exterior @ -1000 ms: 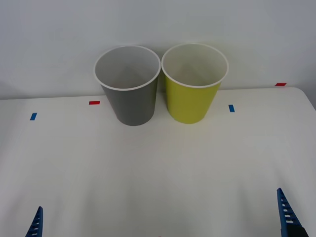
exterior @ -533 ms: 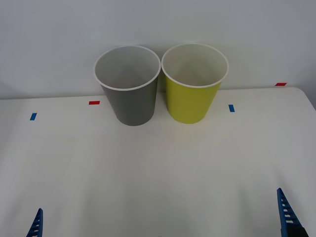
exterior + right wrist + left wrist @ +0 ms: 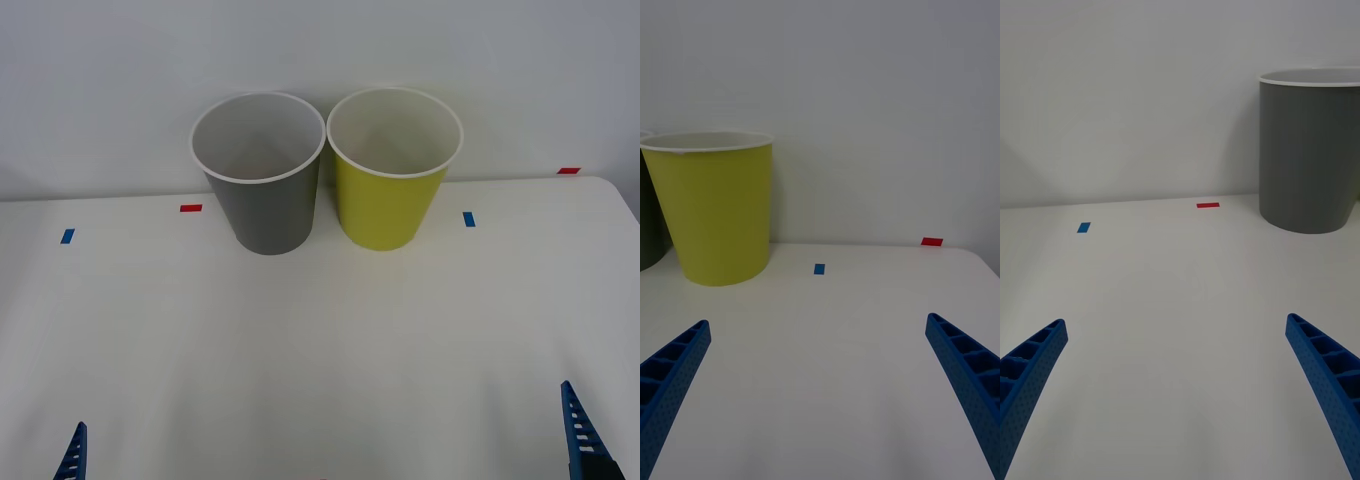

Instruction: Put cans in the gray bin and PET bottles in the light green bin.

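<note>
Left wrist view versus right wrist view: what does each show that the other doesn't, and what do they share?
Only the left wrist view shows most of the gray bin standing upright, with a red tape mark and a blue tape mark beside it, framed by the open left gripper. Only the right wrist view shows the light green bin, framed by the open right gripper. Both share the white table and the pale wall behind.
</note>
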Available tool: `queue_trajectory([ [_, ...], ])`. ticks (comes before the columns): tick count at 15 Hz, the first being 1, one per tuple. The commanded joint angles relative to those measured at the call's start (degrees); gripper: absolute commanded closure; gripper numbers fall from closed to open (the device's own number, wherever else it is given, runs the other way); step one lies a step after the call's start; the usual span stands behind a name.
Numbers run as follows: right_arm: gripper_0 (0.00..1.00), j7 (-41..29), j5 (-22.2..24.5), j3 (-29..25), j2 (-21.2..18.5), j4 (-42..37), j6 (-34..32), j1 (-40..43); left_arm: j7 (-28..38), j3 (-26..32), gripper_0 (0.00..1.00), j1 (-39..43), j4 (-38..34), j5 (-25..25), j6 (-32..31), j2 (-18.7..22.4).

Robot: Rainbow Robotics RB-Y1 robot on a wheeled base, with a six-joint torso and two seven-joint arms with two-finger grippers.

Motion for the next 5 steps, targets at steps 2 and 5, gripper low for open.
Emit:
queue_trajectory([
  [2, 0.0, 0.0, 0.0, 0.0, 0.0, 0.0, 0.0, 0.0, 0.0, 0.0, 0.0, 0.0, -0.01, 0.01, 0.02, 0.0],
  [5, 0.0, 0.0, 0.0, 0.0, 0.0, 0.0, 0.0, 0.0, 0.0, 0.0, 0.0, 0.0, -0.01, 0.01, 0.02, 0.0],
])
